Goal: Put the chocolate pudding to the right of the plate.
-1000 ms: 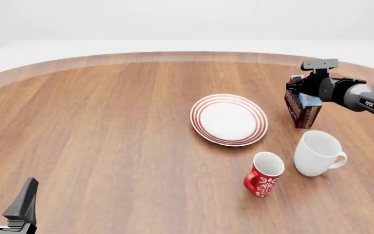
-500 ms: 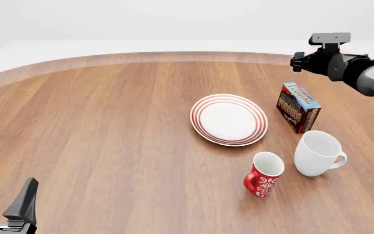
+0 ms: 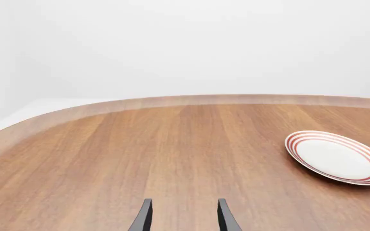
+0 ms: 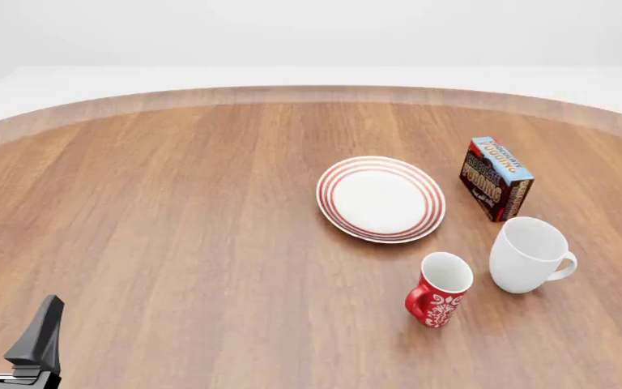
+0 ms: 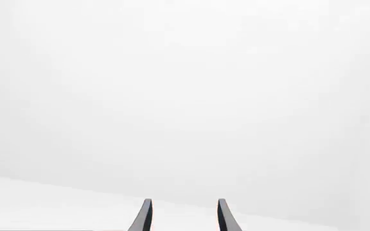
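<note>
Withdrawn from the front view, the right end effector point(image 5: 181, 215) is seen spread, empty; chocolate pudding point(image 4: 496, 177) rests right of plate point(image 4: 381, 198).

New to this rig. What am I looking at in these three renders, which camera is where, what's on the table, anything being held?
These are simulator renders of two robot arms at a wooden table.

The front view looks forward and down from the arms' side. It shows a red-ringed plate, and to its right the chocolate pudding carton resting on the table. Nearer the camera stand a white mug and a red patterned mug. The left hand sits at the near left corner.

The left wrist view looks along that hand's fingers, open and empty, across the table toward the plate.

The right wrist view shows the right hand, also open and empty, pointing at blank white background. That arm is out of the front view.

Nothing is held.
</note>
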You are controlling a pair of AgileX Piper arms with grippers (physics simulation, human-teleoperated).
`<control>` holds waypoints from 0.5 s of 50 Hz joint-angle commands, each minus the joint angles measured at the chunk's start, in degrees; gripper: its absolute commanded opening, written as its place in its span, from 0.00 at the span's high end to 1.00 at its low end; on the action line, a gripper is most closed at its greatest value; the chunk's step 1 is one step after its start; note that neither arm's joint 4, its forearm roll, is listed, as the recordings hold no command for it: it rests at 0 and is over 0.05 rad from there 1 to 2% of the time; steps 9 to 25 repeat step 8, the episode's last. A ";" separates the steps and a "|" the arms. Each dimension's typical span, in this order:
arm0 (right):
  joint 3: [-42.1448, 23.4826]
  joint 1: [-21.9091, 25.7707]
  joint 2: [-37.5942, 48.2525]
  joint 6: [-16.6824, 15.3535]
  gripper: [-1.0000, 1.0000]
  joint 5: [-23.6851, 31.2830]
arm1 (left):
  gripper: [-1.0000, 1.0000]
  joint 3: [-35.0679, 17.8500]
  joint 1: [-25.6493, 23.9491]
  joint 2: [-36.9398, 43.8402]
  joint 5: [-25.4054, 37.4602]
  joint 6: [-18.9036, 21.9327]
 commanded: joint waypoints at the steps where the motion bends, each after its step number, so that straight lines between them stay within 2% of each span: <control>1: -14.08 2.77 -18.90 -13.50 0.00 8.70 | 0.00 0.00 0.00 0.00 0.00 0.00; 2: -16.62 2.93 -20.35 -16.09 0.00 9.28 | 0.00 0.00 0.00 0.00 0.00 0.00; 4: -13.76 4.18 -24.11 -22.12 0.00 6.25 | 0.00 0.00 0.00 0.00 0.00 0.00; 6: -16.21 1.98 -25.33 -21.16 0.00 7.37 | 0.00 0.00 0.00 0.00 0.00 0.00; 8: -17.42 -0.98 -28.22 -22.92 0.00 6.66 | 0.00 0.00 0.00 0.00 0.00 0.00; 25: -17.42 -0.98 -28.22 -22.92 0.00 6.66 | 0.00 0.00 0.00 0.00 0.00 0.00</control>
